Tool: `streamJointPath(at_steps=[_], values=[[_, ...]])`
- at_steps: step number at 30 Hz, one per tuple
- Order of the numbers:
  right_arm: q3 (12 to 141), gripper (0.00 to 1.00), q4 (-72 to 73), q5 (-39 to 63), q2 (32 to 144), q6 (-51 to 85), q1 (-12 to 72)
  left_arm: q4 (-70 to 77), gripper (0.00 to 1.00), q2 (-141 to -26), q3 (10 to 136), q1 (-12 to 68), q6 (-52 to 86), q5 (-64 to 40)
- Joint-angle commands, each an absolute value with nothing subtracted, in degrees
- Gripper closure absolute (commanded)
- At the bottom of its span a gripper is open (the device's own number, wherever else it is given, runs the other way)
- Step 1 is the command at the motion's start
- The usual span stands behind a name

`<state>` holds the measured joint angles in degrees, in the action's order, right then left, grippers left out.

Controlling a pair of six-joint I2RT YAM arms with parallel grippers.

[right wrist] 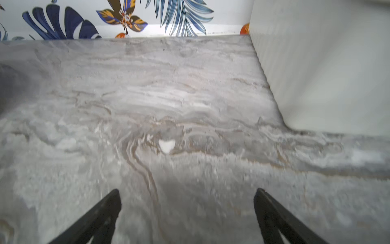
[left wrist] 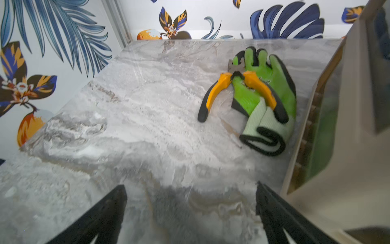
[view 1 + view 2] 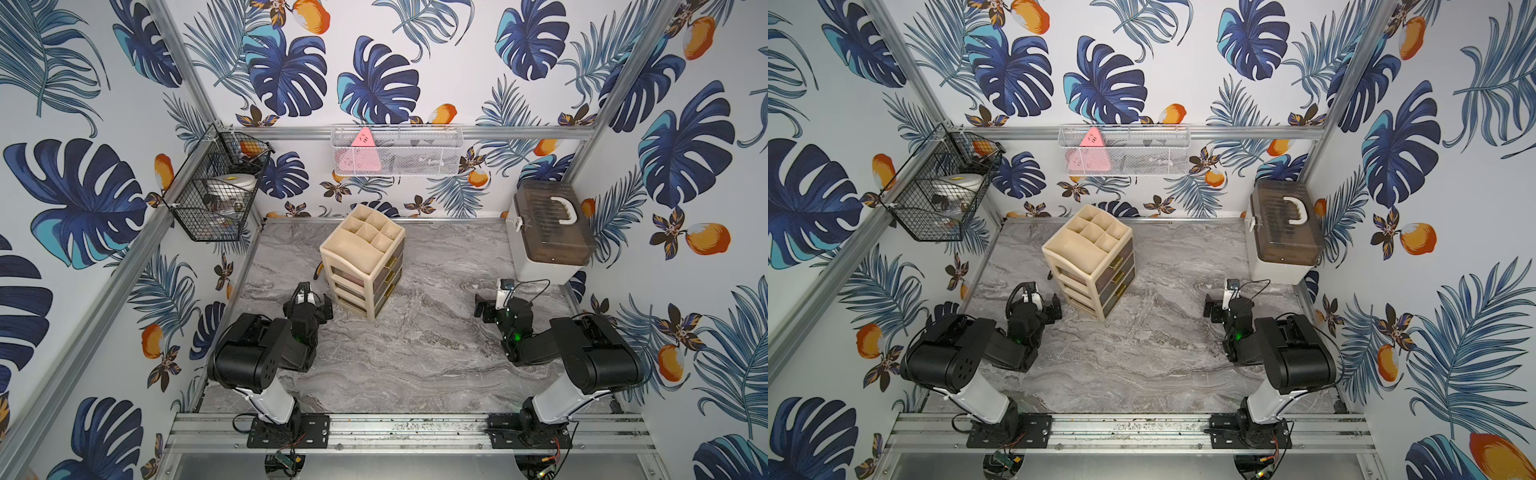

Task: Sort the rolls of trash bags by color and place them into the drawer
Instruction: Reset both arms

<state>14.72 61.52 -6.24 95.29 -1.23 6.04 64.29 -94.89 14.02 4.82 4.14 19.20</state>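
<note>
Left gripper (image 2: 190, 188), right gripper (image 1: 186, 190): jaws apart, empty.
Rolls of trash bags: none loose in view; green tint behind the drawer unit (image 2: 322, 135) wall, likely rolls stowed.
Step, as judged: retire. Draw the left arm back clear of the unit.
Marble tabletop (image 3: 415, 353): pliers (image 2: 223, 80) lying on green glove (image 2: 280, 84), just beside the unit.
Leaf-print walls (image 3: 374, 83).

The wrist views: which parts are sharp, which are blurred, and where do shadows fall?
In the left wrist view the green glove and the pliers are fairly sharp, the drawer unit beside them is blurred; in the right wrist view the tabletop is soft throughout, with a dark shadow before the open right gripper.
</note>
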Motion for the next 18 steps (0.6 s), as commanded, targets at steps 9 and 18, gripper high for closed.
streamJointPath(at_steps=[9,18], values=[[20.44,0.00,60.71,-11.76,95.25,0.38,6.06,66.12,0.01,-94.39,17.24,4.67,3.31,18.54],[24.27,0.00,53.45,-9.62,95.62,-0.25,5.98,60.65,0.01,-94.70,20.20,4.75,2.93,18.87]])
